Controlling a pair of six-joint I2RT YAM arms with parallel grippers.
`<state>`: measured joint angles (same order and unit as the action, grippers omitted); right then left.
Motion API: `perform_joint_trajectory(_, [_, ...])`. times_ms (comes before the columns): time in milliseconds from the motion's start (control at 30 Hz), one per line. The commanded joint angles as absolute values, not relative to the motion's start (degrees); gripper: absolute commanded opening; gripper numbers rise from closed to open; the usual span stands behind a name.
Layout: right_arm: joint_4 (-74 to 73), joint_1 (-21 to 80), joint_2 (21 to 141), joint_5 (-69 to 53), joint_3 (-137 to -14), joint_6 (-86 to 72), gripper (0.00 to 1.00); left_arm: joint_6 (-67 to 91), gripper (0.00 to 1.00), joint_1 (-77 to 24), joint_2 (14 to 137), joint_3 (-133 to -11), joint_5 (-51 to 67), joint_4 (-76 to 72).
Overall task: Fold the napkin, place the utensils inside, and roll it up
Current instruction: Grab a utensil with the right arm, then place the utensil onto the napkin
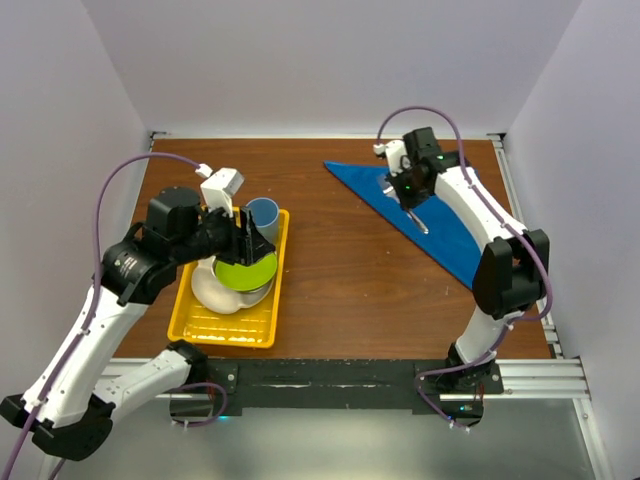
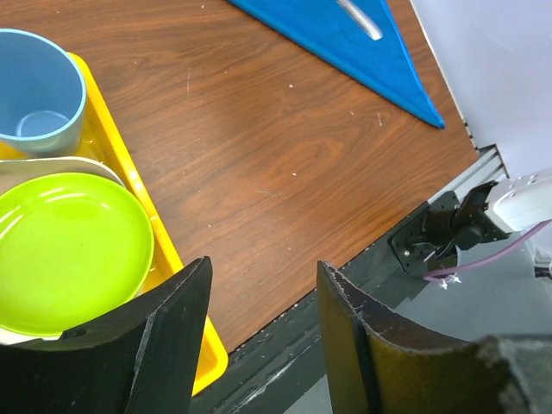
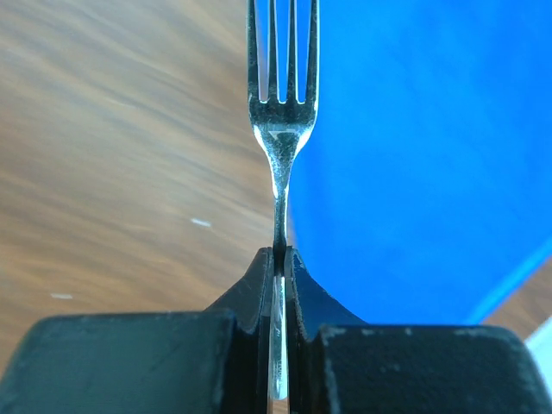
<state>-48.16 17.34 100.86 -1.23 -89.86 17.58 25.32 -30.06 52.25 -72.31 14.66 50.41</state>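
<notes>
The napkin [image 1: 452, 235] is a bright blue cloth folded into a long triangle on the right back part of the table, also in the left wrist view [image 2: 341, 41] and the right wrist view [image 3: 414, 155]. My right gripper [image 1: 410, 198] is over it, shut on the handle of the silver fork [image 1: 419, 220]. In the right wrist view the fork [image 3: 282, 129] sticks straight out of the gripper [image 3: 279, 254], its tines over the napkin's left edge. My left gripper [image 2: 263, 276] hangs open and empty over the yellow tray [image 1: 190, 325].
The yellow tray [image 2: 129, 168] at front left holds a blue cup [image 1: 264, 212], a lime green plate [image 1: 245, 272] and a white bowl [image 1: 212, 288]. Bare brown wood lies between tray and napkin. White walls close in the back and sides.
</notes>
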Motion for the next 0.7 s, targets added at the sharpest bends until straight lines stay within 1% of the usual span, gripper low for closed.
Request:
perform_joint_trajectory(0, [-46.3,12.1,100.7,-5.1,-87.1,27.0,0.00,22.5,0.57,-31.5,53.3,-74.9,11.6,50.4])
perform_joint_trajectory(267, [-43.1,7.7,105.9,-11.9,-84.8,34.7,0.00,21.4,0.59,-32.1,54.8,-76.2,8.6,51.3])
perform_joint_trajectory(500, [-41.0,6.2,108.7,-13.4,-83.6,38.2,0.00,20.7,0.59,-32.1,56.6,-77.2,6.9,51.8])
perform_joint_trajectory(667, [-41.7,6.1,110.8,-14.1,-85.2,39.0,0.00,20.9,0.59,-32.1,57.7,-77.3,7.0,51.5])
